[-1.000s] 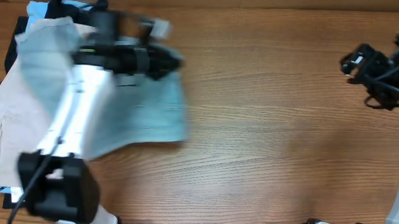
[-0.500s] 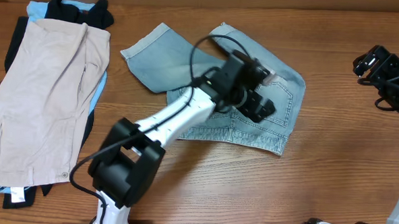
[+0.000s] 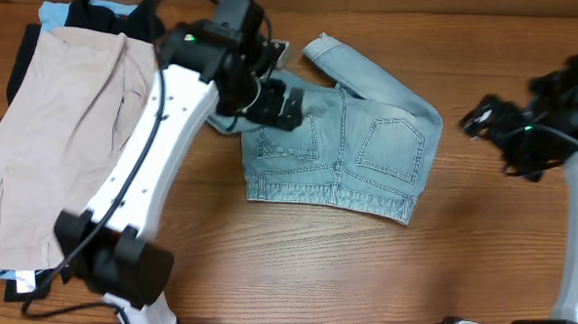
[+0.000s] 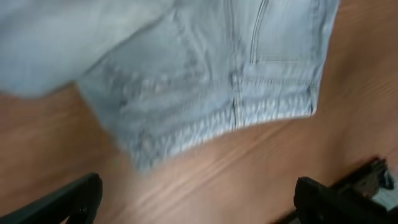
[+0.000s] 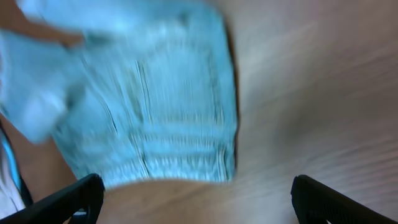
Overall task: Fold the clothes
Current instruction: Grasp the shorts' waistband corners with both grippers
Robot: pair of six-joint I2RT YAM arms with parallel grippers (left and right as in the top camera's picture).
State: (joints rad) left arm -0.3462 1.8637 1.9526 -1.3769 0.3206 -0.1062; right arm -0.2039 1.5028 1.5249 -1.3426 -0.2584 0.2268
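Light-wash blue denim shorts (image 3: 363, 151) lay pockets-up on the wooden desk (image 3: 381, 283). The left tool (image 4: 196, 193) hovered over them, spread wide and empty; the right tool (image 5: 199, 190) gaped wide too.

Through the left wrist camera I saw the denim shorts (image 4: 205, 81), blurred, lying on the wooden table (image 4: 249, 168), with a stitched pocket edge and centre seam showing. The left gripper (image 4: 199, 202) hung above them, its dark fingers (image 4: 68, 199) spread wide and holding nothing.

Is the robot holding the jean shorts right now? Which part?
No, nothing is held. The left gripper and right gripper are both open with nothing between their fingers; the denim shorts lie on the table.
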